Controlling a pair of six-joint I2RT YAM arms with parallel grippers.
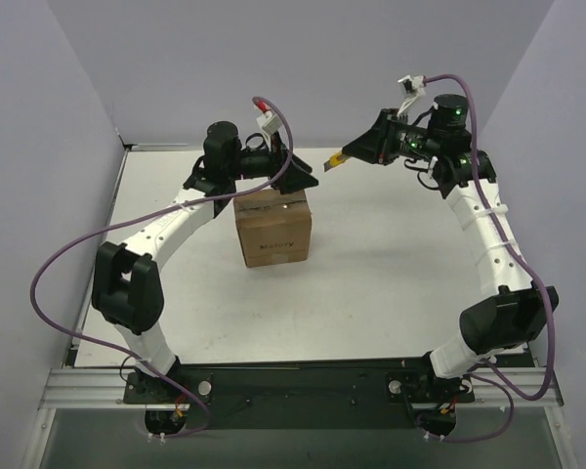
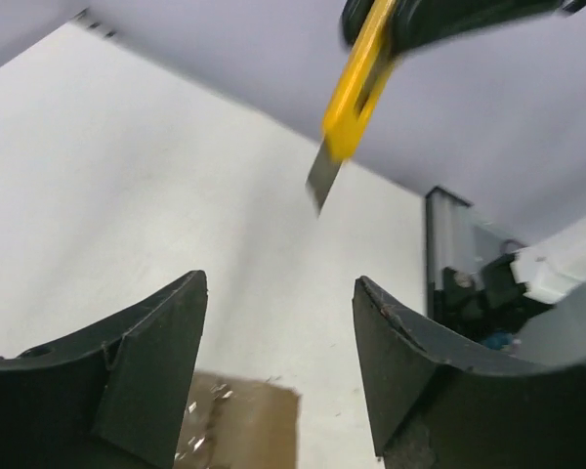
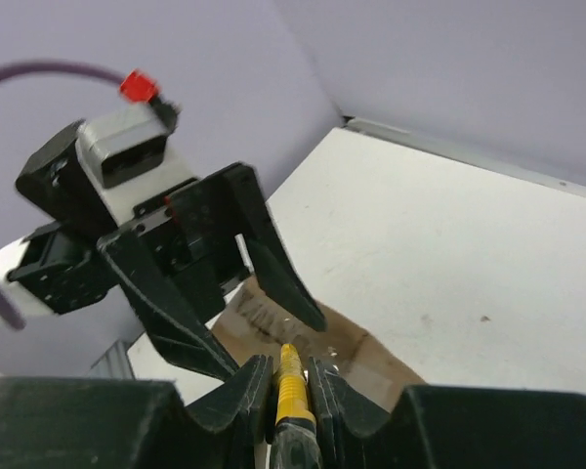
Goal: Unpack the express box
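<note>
The express box (image 1: 273,233), a small brown carton with print on its front, stands mid-table. Its top corner shows in the left wrist view (image 2: 246,428) and its top in the right wrist view (image 3: 356,354). My left gripper (image 1: 300,178) hangs open and empty just above the box's top rear edge, its fingers (image 2: 161,366) spread wide. My right gripper (image 1: 359,151) is shut on a yellow utility knife (image 1: 336,160), held in the air right of and behind the box. The knife's blade (image 2: 322,181) points down toward the left gripper. The knife also shows between my right fingers (image 3: 293,391).
The white table (image 1: 400,254) is walled by lilac panels at the back and sides. A metal rail (image 1: 303,376) runs along the near edge by the arm bases. Purple cables loop beside both arms.
</note>
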